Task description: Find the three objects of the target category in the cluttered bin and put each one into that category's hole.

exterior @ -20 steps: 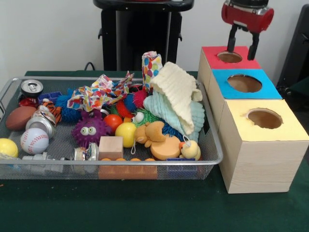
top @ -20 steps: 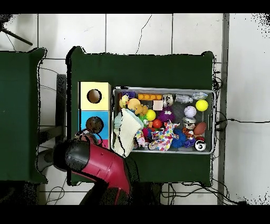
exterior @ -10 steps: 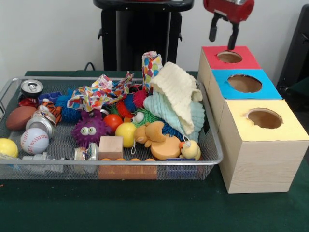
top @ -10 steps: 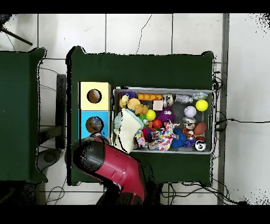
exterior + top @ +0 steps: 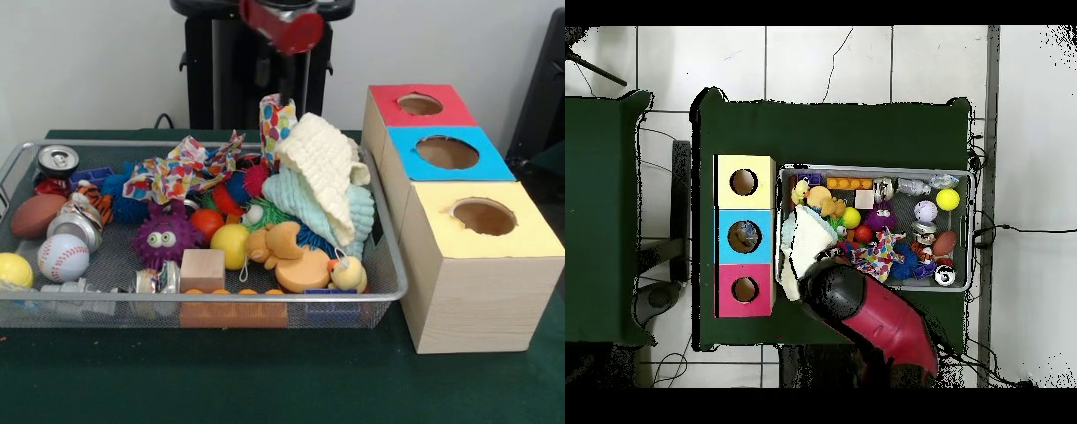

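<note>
From my console: the gripper hangs at the top edge of the front view above the wire bin; I cannot tell how it stands. The bin holds a baseball, a purple spiky toy, a wooden block and a cream cloth heaped by its box-side wall. Beside the bin stand the red box, blue box and yellow box, each with a round hole
</note>
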Controlling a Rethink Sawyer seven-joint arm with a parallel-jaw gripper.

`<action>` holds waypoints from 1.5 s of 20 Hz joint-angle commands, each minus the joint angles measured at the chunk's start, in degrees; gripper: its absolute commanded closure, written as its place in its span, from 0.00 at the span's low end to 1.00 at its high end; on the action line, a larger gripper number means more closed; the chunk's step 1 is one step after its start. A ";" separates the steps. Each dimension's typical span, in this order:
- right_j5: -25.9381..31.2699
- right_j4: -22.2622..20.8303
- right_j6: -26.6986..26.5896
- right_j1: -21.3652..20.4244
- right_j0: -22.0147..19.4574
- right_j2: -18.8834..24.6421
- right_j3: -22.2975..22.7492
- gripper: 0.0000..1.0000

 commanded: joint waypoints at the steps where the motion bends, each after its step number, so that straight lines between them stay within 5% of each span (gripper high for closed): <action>1: -10.30 -9.04 -9.72 1.46 -10.18 11.48 6.51 0.00; 10: -16.95 -21.00 -5.62 5.97 -20.12 17.99 5.92 0.00; 30: -29.08 -34.76 3.22 15.39 -27.67 22.76 5.99 0.00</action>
